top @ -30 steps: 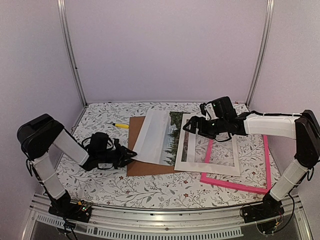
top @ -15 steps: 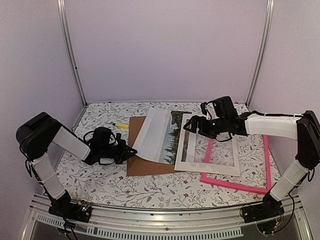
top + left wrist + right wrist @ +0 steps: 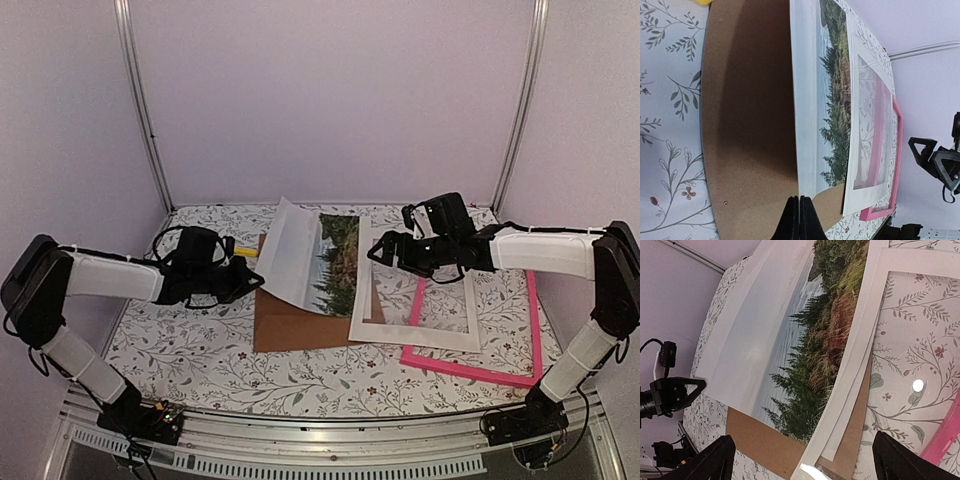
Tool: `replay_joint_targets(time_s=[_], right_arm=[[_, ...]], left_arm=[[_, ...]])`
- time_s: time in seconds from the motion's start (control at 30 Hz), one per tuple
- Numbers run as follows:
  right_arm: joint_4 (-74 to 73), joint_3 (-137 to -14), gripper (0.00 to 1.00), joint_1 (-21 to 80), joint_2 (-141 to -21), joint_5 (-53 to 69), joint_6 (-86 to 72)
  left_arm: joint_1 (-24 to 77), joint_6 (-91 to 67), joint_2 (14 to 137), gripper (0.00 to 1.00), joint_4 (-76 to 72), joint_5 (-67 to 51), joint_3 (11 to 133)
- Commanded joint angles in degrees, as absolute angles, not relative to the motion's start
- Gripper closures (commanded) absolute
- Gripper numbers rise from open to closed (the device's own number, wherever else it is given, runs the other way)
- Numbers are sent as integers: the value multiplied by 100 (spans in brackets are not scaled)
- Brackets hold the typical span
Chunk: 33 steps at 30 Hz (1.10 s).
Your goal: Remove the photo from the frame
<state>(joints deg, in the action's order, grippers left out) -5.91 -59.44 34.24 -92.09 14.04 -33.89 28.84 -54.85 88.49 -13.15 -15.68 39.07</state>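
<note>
Landscape-print paper photo with white border (image 3: 312,255) is standing curled above the plain brown backing board (image 3: 300,328), its near corner pinched in the fully closed left end effector (image 3: 799,220). Right end effector (image 3: 804,460) is hovering wide open and empty over a white mat (image 3: 415,335) that is overlapping the photo's right edge. Bright pink rectangular frame (image 3: 535,335) is lying under the mat on the floral table (image 3: 190,360).

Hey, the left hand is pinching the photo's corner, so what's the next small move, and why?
Probably draw the left hand leftward, away from the white mat. It is shut on a corner of the photo, and that side is lifted off the brown board. The opposite side lies tucked under the mat, so sliding should free it.
</note>
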Motion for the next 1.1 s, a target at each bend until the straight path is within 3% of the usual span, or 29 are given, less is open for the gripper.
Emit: replay_joint_targets(time_s=[0.0,0.57,1.07], right_arm=[[-475,-5932,1,3453,-9136,1330,-3462],[-501,-5933,1,3462,-9211,1498,-3573],[-459,-5931,1,3463,-9261,1565,-3578]], left_arm=[[2902,-5169,8359,100,-532,-1170,4234],[2672,-6893,7851,100,-406,-1593,4214],[2125,-7299,7684,100,-387,-2046,4089]])
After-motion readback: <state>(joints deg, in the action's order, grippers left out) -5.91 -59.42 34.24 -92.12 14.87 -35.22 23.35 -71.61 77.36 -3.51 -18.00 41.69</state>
